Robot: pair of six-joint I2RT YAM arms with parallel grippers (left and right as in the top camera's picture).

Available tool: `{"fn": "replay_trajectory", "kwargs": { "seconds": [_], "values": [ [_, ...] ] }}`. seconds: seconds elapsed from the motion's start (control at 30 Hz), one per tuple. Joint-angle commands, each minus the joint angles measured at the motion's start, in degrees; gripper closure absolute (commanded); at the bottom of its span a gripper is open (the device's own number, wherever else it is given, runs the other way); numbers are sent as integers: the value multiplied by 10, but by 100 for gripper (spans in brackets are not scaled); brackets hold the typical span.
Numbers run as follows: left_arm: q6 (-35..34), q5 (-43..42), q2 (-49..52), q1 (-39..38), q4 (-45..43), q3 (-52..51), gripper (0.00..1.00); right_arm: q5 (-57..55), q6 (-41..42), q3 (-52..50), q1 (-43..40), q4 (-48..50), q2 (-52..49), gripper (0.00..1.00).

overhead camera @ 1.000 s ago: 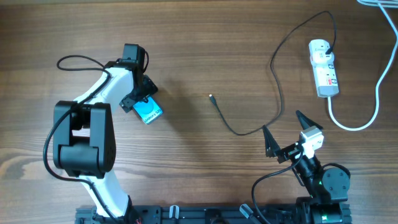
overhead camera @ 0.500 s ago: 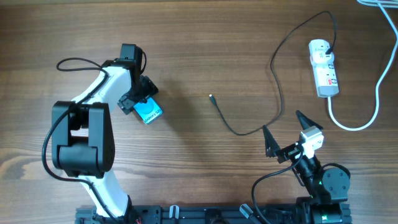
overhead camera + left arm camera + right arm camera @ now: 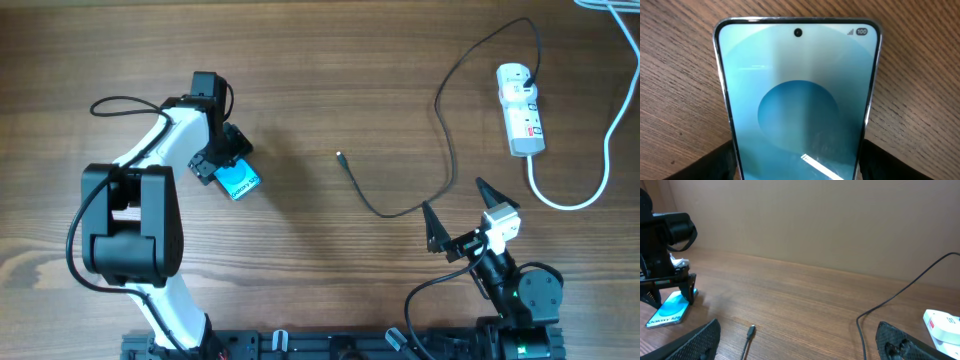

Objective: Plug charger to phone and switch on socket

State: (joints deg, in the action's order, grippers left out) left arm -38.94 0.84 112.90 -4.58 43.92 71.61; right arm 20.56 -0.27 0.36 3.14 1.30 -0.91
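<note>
Lying flat on the table (image 3: 300,80) left of centre in the overhead view, the phone (image 3: 239,181) is showing a light-blue screen with a teal oval. The left gripper (image 3: 222,165) is straddling its edges; I cannot tell whether it is pinching. The right gripper (image 3: 458,212) is sitting spread wide at lower right.
</note>
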Motion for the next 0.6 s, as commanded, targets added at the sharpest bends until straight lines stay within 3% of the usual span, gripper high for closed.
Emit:
{"fn": "replay_trajectory", "kwargs": {
  "seconds": [0.0, 0.57],
  "values": [
    [-10, -74, 49, -4, -12, -25, 31, 2, 4, 0, 3, 3, 1, 0],
    [-9, -74, -34, -4, 22, 0, 28, -6, 3, 0, 3, 3, 1, 0]
  ]
}}
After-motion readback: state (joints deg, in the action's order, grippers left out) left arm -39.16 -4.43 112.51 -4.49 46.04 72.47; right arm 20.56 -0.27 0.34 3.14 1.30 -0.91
